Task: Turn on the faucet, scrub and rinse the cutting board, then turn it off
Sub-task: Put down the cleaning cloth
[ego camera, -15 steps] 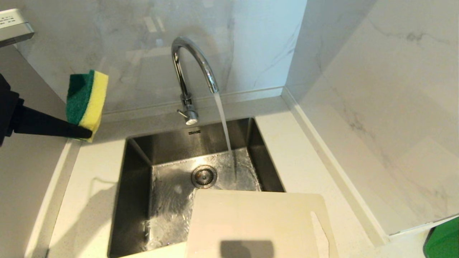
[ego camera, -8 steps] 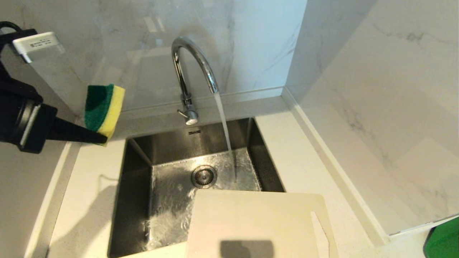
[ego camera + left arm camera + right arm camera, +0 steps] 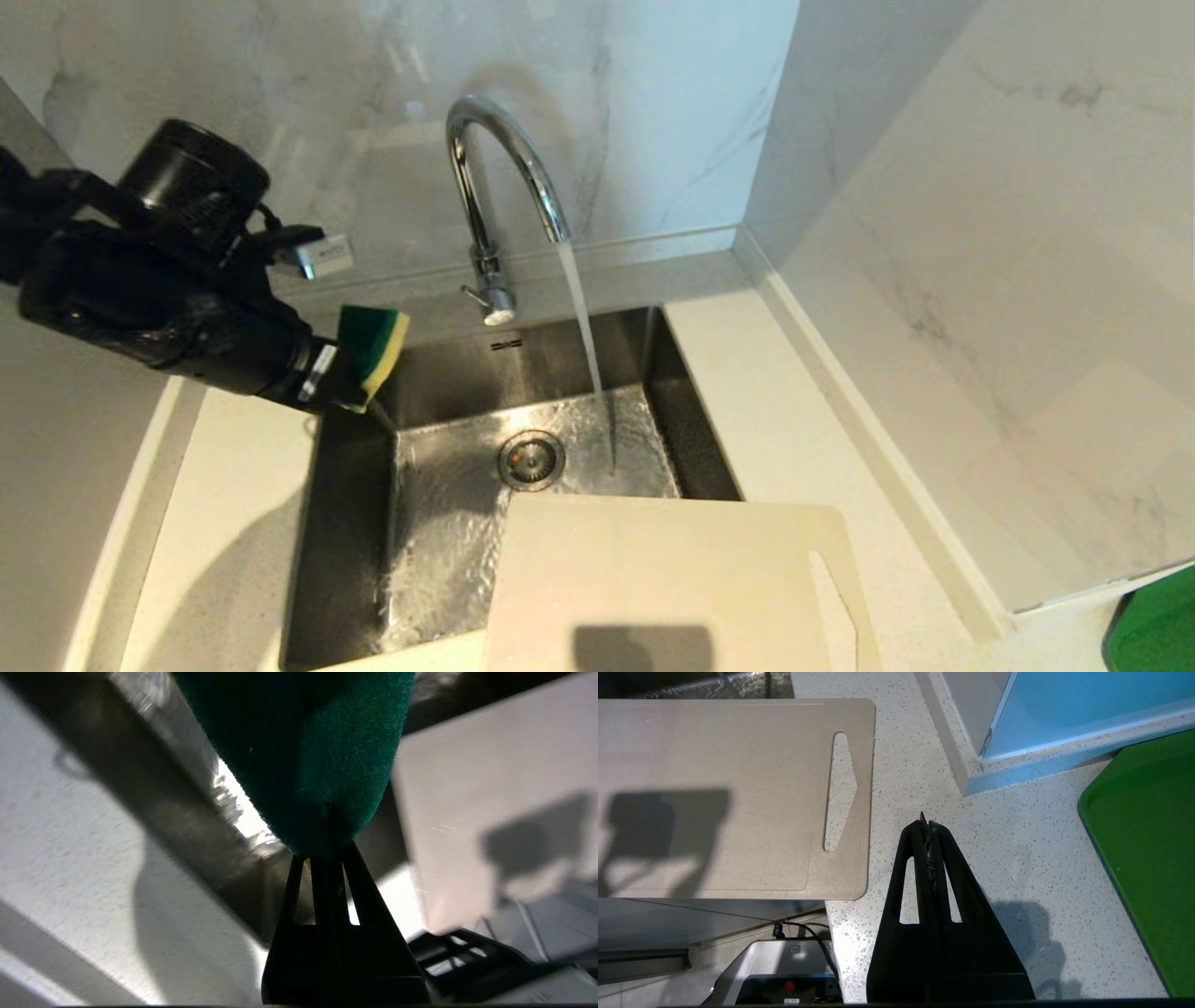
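Cutting board (image 3: 653,579): large, cream-white, matt plastic, rectangular with rounded corners; lying flat at the near edge of the sink, far end reaching over the basin, rest on the table. Finely grained face in the right wrist view (image 3: 728,793); long cut-out handle slot near the right-hand end; dark blocky shadow across the face.
Faucet (image 3: 495,177): tall polished chrome gooseneck, arched spout, short stubby lever at the base; mounted behind the sink, centre back. Running, with a steady thin stream falling from the spout into the basin.
Sink (image 3: 355,504): square brushed-steel basin set into the table; round drain strainer at the middle of the floor; shallow rippling water over the floor, stream landing just right of the drain.
Sponge (image 3: 372,347): small block, dark green scouring layer on yellow foam; fuzzy green face filling the left wrist view (image 3: 303,751); held above the far left corner of the sink, well apart from the board.
Left pincer (image 3: 359,397): black, clamped tight on the sponge's lower edge, reaching in from the left.
Right pincer (image 3: 926,826): black, tapered, fingers pressed together, nothing held; well above the table just right of the board's slot end.
Table (image 3: 794,439): pale speckled stone.
Walls: glossy white marble with grey veins.
Green tray (image 3: 1148,858): smooth, raised rim, at far right on the table.
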{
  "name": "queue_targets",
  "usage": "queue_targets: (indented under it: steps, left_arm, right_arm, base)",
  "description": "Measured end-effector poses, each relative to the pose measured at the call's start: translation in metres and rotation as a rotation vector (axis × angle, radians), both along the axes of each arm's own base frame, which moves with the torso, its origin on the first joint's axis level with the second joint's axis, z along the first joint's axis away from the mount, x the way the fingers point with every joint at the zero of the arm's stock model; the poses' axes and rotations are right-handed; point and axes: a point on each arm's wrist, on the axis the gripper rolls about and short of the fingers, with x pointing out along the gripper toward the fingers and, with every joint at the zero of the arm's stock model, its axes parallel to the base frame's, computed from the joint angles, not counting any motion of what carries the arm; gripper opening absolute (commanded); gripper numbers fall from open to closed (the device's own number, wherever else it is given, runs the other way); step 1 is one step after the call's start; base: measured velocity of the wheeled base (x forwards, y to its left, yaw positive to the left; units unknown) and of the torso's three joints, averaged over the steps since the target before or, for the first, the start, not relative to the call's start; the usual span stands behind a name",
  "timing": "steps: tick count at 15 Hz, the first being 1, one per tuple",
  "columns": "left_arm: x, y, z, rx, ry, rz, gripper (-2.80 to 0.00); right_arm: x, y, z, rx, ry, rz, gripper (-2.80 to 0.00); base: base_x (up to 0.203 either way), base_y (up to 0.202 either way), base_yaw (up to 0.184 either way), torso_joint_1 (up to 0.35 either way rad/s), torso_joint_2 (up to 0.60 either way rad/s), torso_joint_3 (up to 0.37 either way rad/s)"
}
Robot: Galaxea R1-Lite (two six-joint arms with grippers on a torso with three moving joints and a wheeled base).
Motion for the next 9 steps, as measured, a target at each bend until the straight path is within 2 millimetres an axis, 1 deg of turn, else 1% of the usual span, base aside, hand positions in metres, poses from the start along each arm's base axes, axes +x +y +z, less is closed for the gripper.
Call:
queue_targets:
  steps: [2, 4, 5, 7, 9]
  left_arm:
    - [0.034, 0.01, -0.031, 0.099, 0.059, 0.154, -2.8]
    - [0.062, 0.028, -0.06, 0.117, 0.123, 0.319, -2.8]
    - [0.073, 0.039, -0.071, 0.109, 0.148, 0.381, -2.8]
    - [0.09, 0.066, -0.089, 0.102, 0.185, 0.481, -2.8]
    - [0.098, 0.093, -0.101, 0.095, 0.214, 0.567, -2.8]
  right_arm:
    - [0.0, 0.0, 0.0, 0.001, 0.0, 0.0, -2.8]
    - [0.0, 0.0, 0.0, 0.0, 0.0, 0.0, -2.8]
    - [0.0, 0.0, 0.0, 0.001, 0.0, 0.0, -2.8]
    - [0.0, 0.0, 0.0, 0.0, 0.0, 0.0, -2.8]
    - [0.0, 0.0, 0.0, 0.0, 0.001, 0.001, -2.8]
  base:
    - [0.0, 0.0, 0.0, 0.0, 0.0, 0.0]
    - [0.0, 0.0, 0.0, 0.0, 0.0, 0.0]
    - [0.0, 0.0, 0.0, 0.0, 0.0, 0.0]
    - [0.0, 0.0, 0.0, 0.0, 0.0, 0.0]
    - [0.0, 0.0, 0.0, 0.0, 0.0, 0.0]
